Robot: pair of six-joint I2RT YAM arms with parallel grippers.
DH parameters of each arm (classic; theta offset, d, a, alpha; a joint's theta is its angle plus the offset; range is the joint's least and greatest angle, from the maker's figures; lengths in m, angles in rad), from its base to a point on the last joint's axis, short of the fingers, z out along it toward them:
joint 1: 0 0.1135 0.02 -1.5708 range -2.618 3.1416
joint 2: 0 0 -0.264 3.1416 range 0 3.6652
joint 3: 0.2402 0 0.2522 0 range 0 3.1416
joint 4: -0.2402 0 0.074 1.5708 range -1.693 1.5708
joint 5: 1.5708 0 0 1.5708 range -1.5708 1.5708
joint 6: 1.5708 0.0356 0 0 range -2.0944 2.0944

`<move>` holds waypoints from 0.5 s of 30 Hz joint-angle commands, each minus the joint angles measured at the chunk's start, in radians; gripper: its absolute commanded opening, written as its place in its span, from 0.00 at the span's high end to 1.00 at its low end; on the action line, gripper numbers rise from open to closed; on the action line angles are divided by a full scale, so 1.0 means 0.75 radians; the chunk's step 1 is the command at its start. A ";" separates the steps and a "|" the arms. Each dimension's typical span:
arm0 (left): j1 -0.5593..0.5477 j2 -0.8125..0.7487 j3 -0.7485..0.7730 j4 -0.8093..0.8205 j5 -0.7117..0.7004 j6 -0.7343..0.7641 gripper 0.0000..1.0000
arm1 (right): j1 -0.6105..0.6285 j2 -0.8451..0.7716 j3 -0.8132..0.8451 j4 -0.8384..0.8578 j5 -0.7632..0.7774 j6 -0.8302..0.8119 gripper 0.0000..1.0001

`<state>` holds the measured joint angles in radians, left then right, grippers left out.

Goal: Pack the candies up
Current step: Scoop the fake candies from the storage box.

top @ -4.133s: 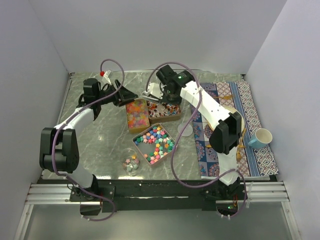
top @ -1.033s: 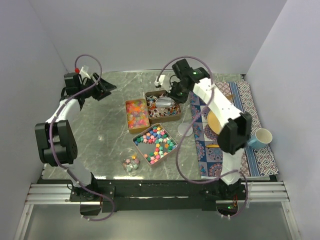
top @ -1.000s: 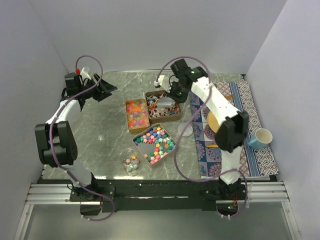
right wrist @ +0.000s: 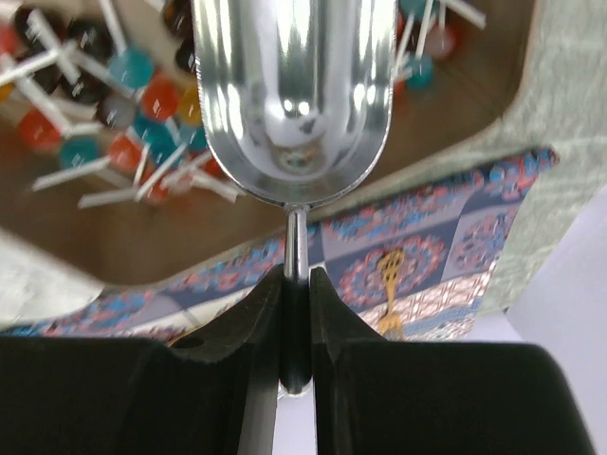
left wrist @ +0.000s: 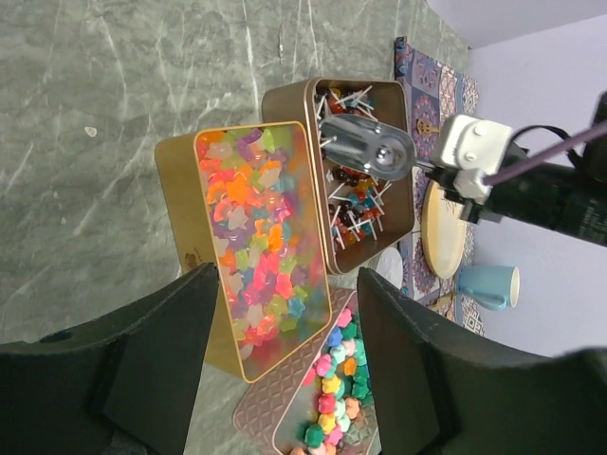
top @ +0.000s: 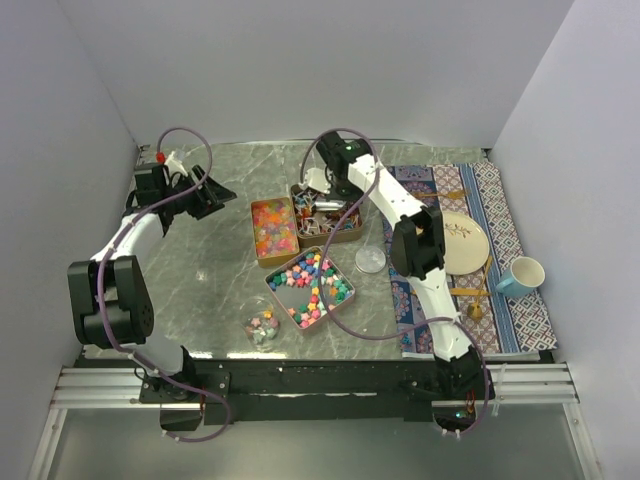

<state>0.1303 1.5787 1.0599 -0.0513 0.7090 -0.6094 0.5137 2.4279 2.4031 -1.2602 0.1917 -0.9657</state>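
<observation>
Swinging round in the last second, the right arm [top: 385,200] has pulled its elbow off the plate [top: 465,240], which is now uncovered. Its wrist now stands over the far right corner of the tin of stick candies [top: 330,218]. The right jaws are pinching the thin handle of the metal scoop [right wrist: 294,85]. The bowl of the scoop hangs over those candies [right wrist: 142,100] and looks empty to me.

The left arm [top: 135,230] has drawn back to the far left of the table [top: 200,280], well apart from the tin of orange-pink bits [left wrist: 261,237]. The left jaws are spread and hold nothing. I judge that scooping is only about to start and nothing from this tin is packed yet.

From above, the scoop is in sight beside the wrist, but I cannot tell if its bowl touches the candies. The star tin [left wrist: 332,398] is cut off in the left wrist view. What lies in the glass jar [top: 262,327] is too small to name.
</observation>
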 commanded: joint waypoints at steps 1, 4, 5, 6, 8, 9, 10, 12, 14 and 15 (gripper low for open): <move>0.000 -0.070 -0.022 0.023 0.008 0.041 0.34 | 0.021 0.062 0.038 0.087 0.027 -0.121 1.00; -0.002 -0.080 -0.041 0.025 0.006 0.046 0.34 | 0.031 0.094 0.070 0.112 0.023 -0.144 1.00; 0.000 -0.086 -0.045 0.027 0.004 0.048 0.34 | 0.039 0.099 0.076 0.132 0.023 -0.152 1.00; -0.002 -0.092 -0.053 0.030 0.004 0.050 0.34 | 0.045 0.097 0.072 0.144 0.021 -0.162 1.00; 0.000 -0.099 -0.061 0.025 0.000 0.054 0.34 | 0.062 0.089 0.040 0.197 0.023 -0.209 1.00; 0.000 -0.101 -0.061 0.023 -0.004 0.062 0.34 | 0.066 0.088 0.030 0.218 0.029 -0.224 1.00; 0.000 -0.103 -0.063 0.019 -0.006 0.064 0.34 | 0.072 0.086 0.021 0.230 0.031 -0.252 1.00; 0.000 -0.101 -0.057 0.019 -0.009 0.066 0.34 | 0.082 0.097 0.038 0.224 0.023 -0.277 1.00; 0.002 -0.099 -0.057 0.027 -0.009 0.062 0.34 | 0.088 0.105 0.052 0.200 -0.014 -0.312 1.00; 0.000 -0.094 -0.053 0.028 -0.009 0.062 0.34 | 0.092 0.109 0.050 0.197 -0.018 -0.320 1.00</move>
<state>0.1303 1.5394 1.0153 -0.0521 0.7086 -0.5865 0.5625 2.4928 2.4168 -1.1187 0.2062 -1.1107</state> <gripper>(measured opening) 0.660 0.198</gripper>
